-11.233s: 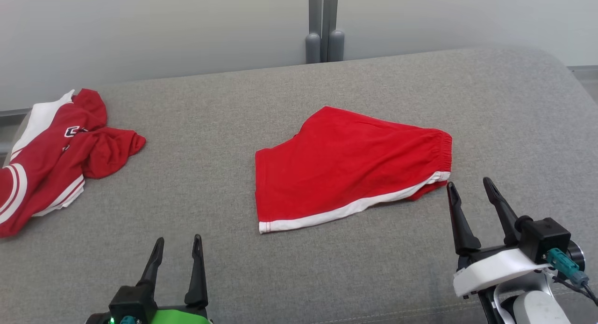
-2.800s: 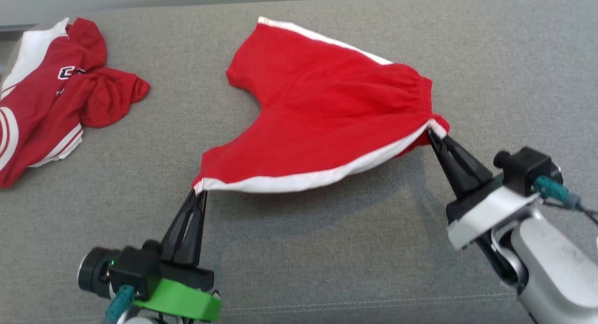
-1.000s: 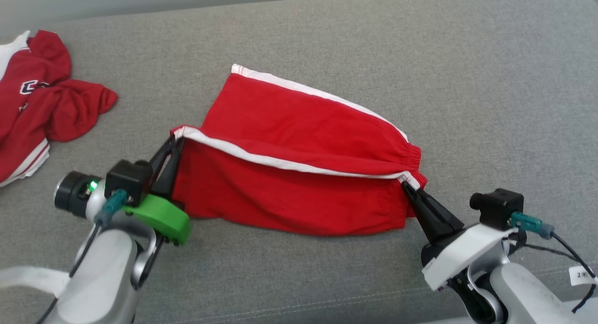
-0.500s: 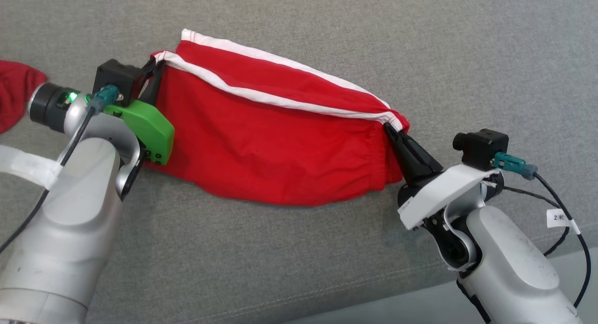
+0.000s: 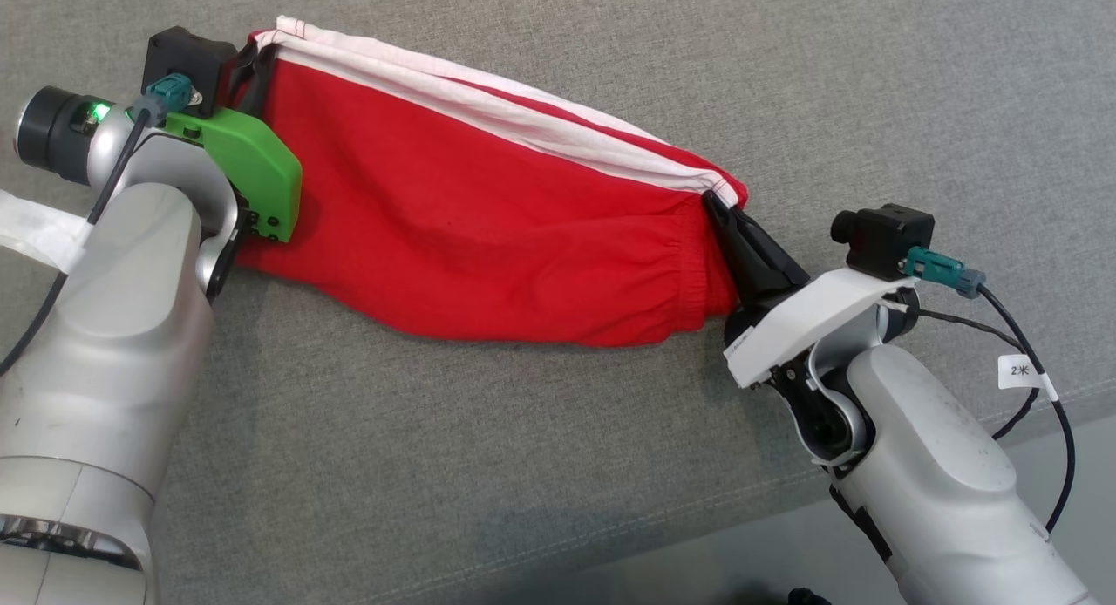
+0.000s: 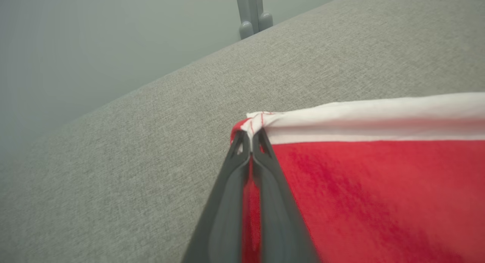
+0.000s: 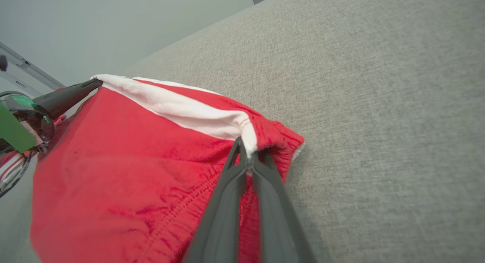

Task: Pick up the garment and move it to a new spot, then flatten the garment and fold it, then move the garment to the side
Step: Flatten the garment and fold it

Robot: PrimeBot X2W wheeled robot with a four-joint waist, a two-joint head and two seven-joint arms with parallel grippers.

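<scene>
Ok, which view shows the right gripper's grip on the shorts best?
Right wrist view: the right gripper is shut on the shorts' waistband corner, close up. Head view shows it smaller, side-on; left wrist view shows the left gripper's corner.

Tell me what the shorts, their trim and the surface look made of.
Shorts: soft matte red knit, probably cotton jersey; it drapes, and the elastic waistband gathers.
Trim: white fabric band, with red stitching at the corner.
Surface: grey woven upholstery, heathered and matte, with a sewn seam; padding likely but unconfirmed.
</scene>
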